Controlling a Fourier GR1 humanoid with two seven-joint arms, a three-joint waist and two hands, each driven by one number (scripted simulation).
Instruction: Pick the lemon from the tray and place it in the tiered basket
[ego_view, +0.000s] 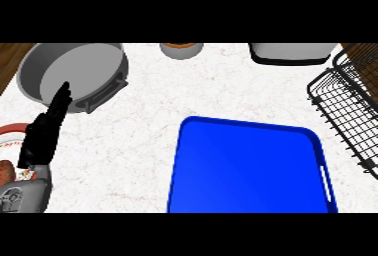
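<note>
White counter (140, 135) holds a blue tray (247, 170) — left hand (44, 132) rests, fingers straight.

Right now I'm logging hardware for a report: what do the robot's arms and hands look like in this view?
Only the left arm shows, at the view's left edge. Its robot hand is black, long and narrow, built of blocky segments tapering to a thin tip. The forearm below is grey, with a lighter band at the wrist. No cables or sleeves show. The right arm is out of view.
</note>
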